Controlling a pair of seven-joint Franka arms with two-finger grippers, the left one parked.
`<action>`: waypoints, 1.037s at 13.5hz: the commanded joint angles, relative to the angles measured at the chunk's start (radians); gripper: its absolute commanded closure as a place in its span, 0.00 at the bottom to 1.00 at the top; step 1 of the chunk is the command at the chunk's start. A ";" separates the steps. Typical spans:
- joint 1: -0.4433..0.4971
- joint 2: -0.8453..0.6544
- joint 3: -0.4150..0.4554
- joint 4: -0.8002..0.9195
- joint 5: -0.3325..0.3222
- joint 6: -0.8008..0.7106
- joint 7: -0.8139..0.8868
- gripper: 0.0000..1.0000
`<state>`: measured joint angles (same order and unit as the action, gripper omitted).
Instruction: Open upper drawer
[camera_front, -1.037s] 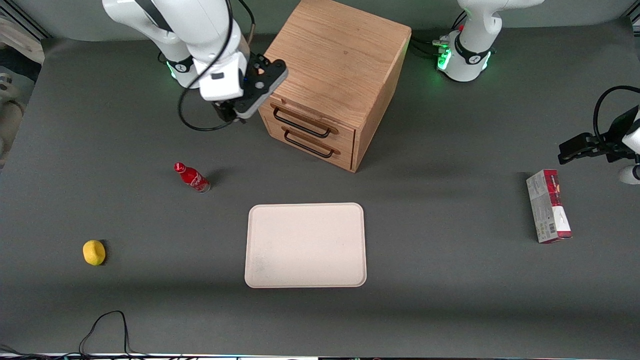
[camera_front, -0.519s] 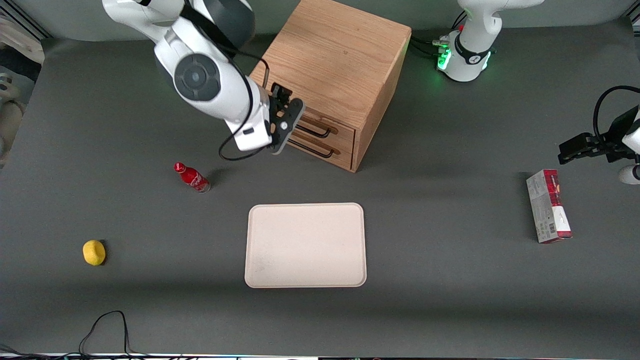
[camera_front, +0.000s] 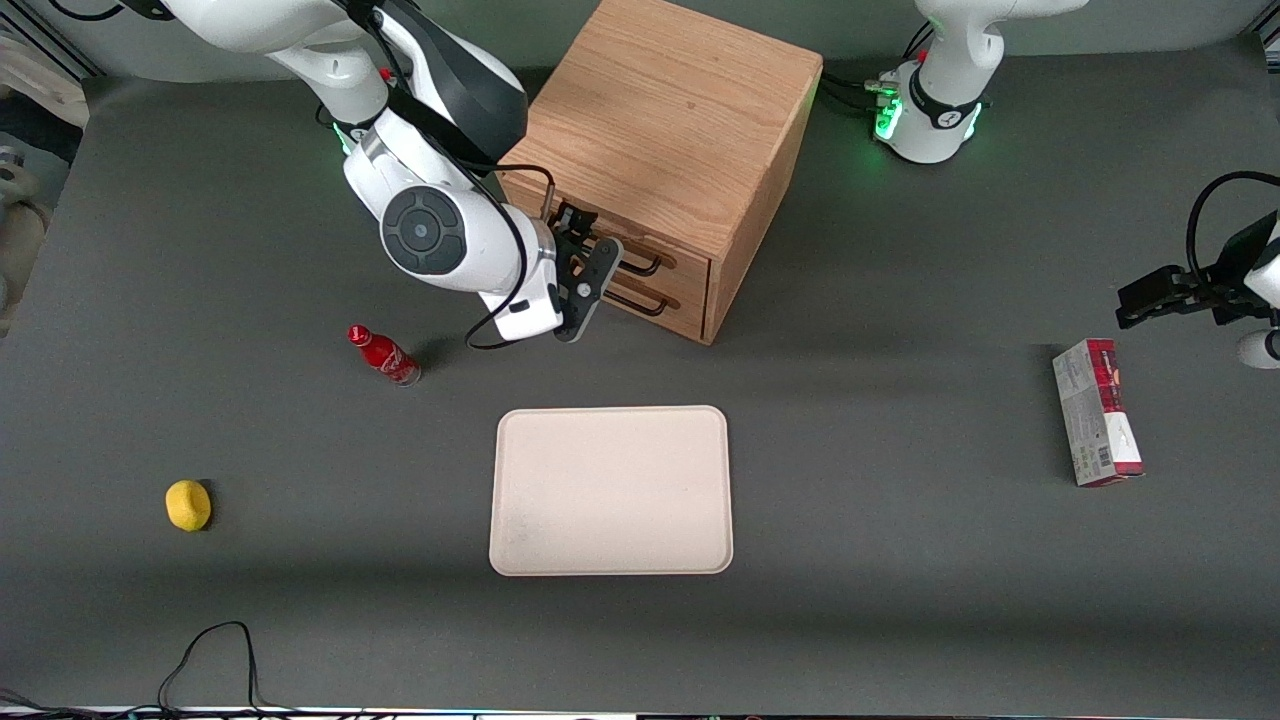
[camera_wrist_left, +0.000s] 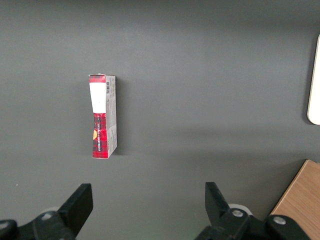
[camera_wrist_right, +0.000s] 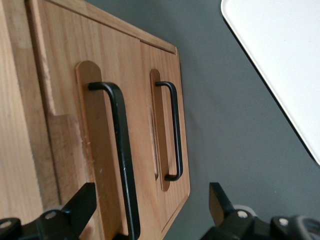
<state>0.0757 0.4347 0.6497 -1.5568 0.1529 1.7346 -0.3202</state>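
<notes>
The wooden cabinet (camera_front: 670, 130) stands at the back of the table with both drawers shut. The upper drawer (camera_front: 683, 263) has a thin black wire handle (camera_front: 642, 264); the bottom drawer's handle (camera_front: 640, 302) is just below it. My right gripper (camera_front: 585, 250) is right in front of the drawer fronts, covering part of both handles. In the right wrist view the gripper (camera_wrist_right: 150, 205) is open and empty. The upper drawer's handle (camera_wrist_right: 121, 165) lies beyond the two fingers (camera_wrist_right: 82, 202), not touched. The bottom drawer's handle (camera_wrist_right: 176, 130) lies beside it.
A cream tray (camera_front: 611, 490) lies nearer the front camera than the cabinet and shows in the right wrist view (camera_wrist_right: 285, 60). A red bottle (camera_front: 385, 355) and a yellow lemon (camera_front: 188, 504) lie toward the working arm's end. A red and white box (camera_front: 1096, 412) lies toward the parked arm's end.
My right gripper has swung from beside the cabinet's corner down to in front of the drawer fronts and turned to face them. The drawers have not moved.
</notes>
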 joint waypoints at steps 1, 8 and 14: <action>0.009 0.007 0.004 -0.035 0.011 0.057 -0.025 0.00; 0.012 0.009 0.005 -0.088 -0.013 0.109 -0.023 0.00; 0.007 0.053 0.004 -0.068 -0.136 0.141 -0.027 0.00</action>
<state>0.0888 0.4529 0.6512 -1.6558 0.0695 1.8627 -0.3255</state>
